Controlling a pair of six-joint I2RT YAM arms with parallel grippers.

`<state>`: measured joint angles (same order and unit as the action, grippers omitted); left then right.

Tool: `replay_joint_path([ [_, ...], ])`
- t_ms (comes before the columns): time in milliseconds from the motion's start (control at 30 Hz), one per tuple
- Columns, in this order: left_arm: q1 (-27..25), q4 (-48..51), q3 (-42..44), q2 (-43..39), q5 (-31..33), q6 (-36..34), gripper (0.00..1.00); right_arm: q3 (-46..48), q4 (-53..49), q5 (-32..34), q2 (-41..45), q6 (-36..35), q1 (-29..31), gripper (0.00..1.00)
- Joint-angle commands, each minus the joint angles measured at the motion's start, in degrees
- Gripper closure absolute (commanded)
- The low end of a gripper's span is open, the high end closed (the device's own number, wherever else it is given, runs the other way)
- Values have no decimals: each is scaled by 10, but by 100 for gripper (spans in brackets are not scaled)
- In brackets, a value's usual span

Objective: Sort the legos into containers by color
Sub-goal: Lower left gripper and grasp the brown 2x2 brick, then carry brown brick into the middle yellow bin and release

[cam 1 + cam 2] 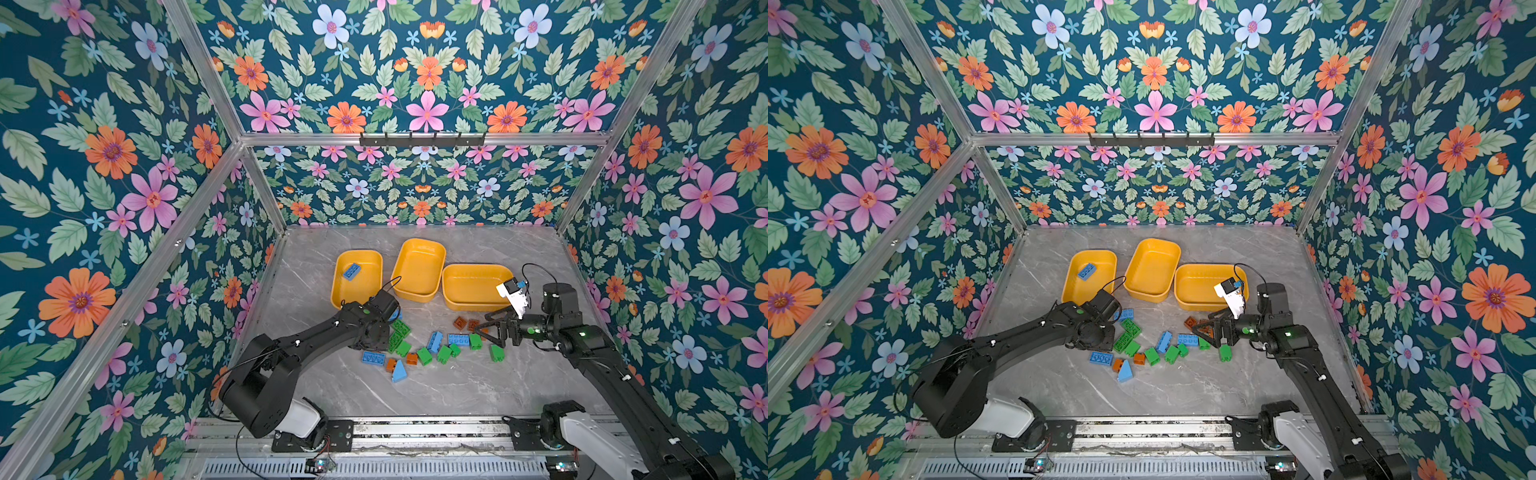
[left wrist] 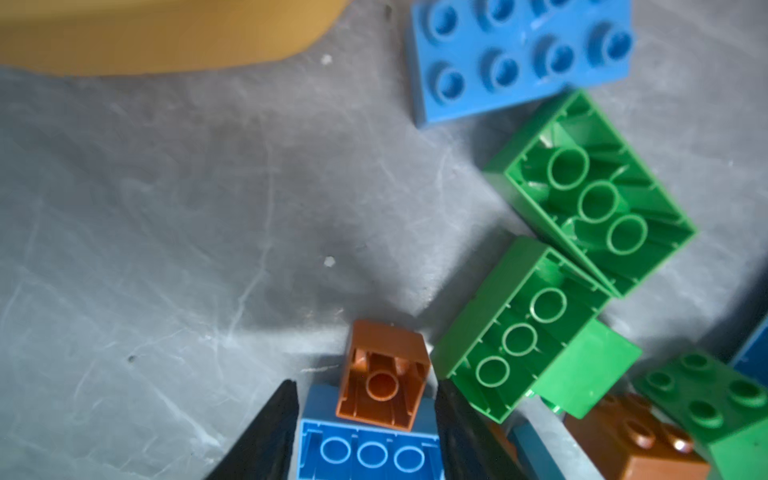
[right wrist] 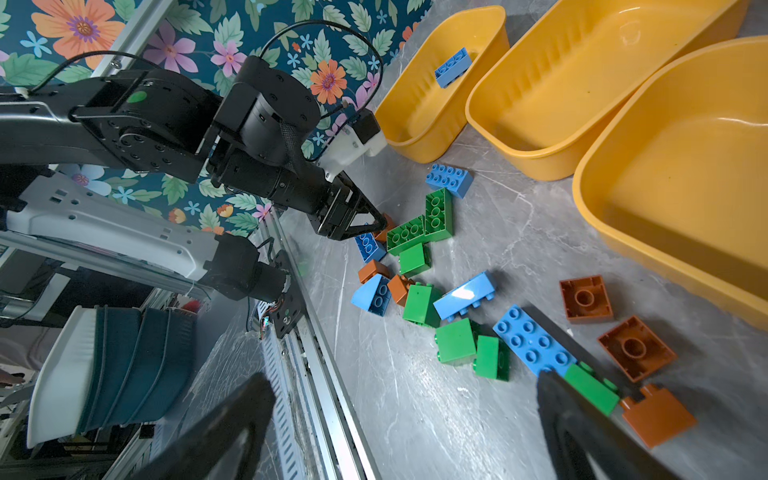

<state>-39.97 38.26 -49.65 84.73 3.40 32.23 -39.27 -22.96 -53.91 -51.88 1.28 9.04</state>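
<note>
1. My left hand [image 2: 365, 384] is low at the left end of the pile. Its two black fingers [image 2: 282, 419] stand on either side of an upturned blue brick [image 2: 370, 453], close against its ends, and I cannot tell whether they are pinching it
2. A small orange brick [image 2: 384, 374], also hollow side up, touches that blue one just past the fingertips
3. Next to these lie two green bricks [image 2: 590, 195], undersides showing and touching each other. Beyond them a blue eight-stud brick [image 2: 519, 54] lies studs up, near the wall of the left tub [image 2: 166, 37]
4. My right hand [image 3: 407, 436] is spread wide with nothing between its fingers, held well up over the right end of the pile, just in front of the right tub [image 1: 469, 291]
5. Beside one of its fingers lie a green slab [image 3: 590, 388] and a flat orange piece [image 3: 656, 415]. A long blue plate [image 3: 532, 340] and two upturned orange squares [image 3: 586, 299] lie a little further out
6. The legos [image 1: 432, 347] lie in a loose band on the grey marbled worktop [image 1: 457, 386] between my two hands, with a blue wedge [image 1: 399, 372] nearest the front rail
7. The three yellow containers [image 1: 417, 270] stand side by side behind the pile, and the left one holds a single sorted blue brick [image 1: 352, 271]
</note>
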Motion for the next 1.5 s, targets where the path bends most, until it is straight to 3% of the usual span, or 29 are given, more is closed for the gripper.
replay_joint_path([
  [0,0,0,-4,8,-10,-34,44,1,-3,-5,5,1,1,1],
  [733,2,-11,-13,65,-7,-80,56,-2,-16,4,9,-4,1,1],
  [1000,6,7,-34,62,6,-84,67,-9,-21,13,5,-9,1,1],
  [1267,23,70,-168,49,5,-109,67,-7,35,15,-4,34,0,1],
  [1467,51,65,-306,122,-14,-151,67,11,130,15,-13,100,1,1],
])
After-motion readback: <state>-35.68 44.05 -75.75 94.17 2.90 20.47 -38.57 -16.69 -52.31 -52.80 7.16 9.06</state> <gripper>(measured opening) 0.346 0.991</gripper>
